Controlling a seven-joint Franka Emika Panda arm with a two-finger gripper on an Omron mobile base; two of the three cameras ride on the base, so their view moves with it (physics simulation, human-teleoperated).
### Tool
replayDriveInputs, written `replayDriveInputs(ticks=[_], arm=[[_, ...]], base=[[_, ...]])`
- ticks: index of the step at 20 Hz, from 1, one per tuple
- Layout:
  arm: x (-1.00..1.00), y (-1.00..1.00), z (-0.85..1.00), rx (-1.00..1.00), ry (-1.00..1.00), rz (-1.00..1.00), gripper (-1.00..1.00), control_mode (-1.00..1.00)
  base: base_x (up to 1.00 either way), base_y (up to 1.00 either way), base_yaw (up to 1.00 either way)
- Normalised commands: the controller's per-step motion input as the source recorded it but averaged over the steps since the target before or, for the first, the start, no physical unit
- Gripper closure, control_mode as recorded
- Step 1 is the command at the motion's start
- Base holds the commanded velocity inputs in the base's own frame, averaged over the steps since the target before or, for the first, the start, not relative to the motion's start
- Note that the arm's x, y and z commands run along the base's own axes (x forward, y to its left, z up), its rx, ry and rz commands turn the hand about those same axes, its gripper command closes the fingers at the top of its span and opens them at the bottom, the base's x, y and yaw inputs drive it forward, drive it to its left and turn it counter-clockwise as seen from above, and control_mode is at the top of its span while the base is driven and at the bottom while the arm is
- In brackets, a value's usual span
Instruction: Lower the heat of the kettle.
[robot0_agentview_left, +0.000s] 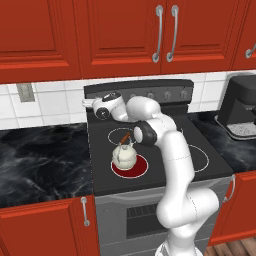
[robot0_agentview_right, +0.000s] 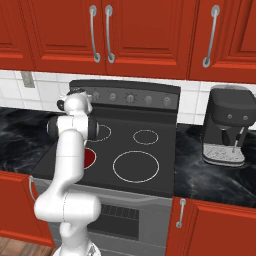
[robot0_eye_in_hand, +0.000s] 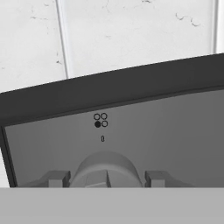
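Observation:
The cream-white kettle (robot0_agentview_left: 124, 157) with its reddish-brown handle stands on the front left burner (robot0_agentview_left: 143, 168) of the black stove, and that burner glows red. In the right base view my arm hides the kettle, and a piece of the red burner (robot0_agentview_right: 90, 158) shows beside it. My gripper (robot0_agentview_left: 90, 103) reaches over the kettle to the left end of the stove's back panel (robot0_agentview_left: 145, 89). In the hand view the grey knob (robot0_eye_in_hand: 106, 162) sits between my two fingertips (robot0_eye_in_hand: 57, 178), under a burner symbol. The gripper (robot0_eye_in_hand: 106, 178) is open and straddles the knob.
Several more knobs (robot0_agentview_left: 167, 94) run along the panel to the right. A black coffee machine (robot0_agentview_left: 240, 112) stands on the counter right of the stove. Dark marble counter (robot0_agentview_left: 40, 160) lies to the left. Red cabinets (robot0_agentview_left: 125, 35) hang above.

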Motion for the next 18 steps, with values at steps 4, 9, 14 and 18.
replayDriveInputs(ticks=[4,9,14,18], arm=[[0.00,0.00,0.00,0.00,0.00,0.00,1.00,-1.00],[0.00,0.00,0.00,0.00,0.00,0.00,1.00,-1.00],[0.00,0.00,0.00,0.00,0.00,0.00,1.00,-1.00],[0.00,0.00,0.00,0.00,0.00,0.00,1.00,-1.00]], base=[[0.00,0.00,0.00],[0.00,0.00,0.00],[0.00,0.00,0.00],[0.00,0.00,0.00]])
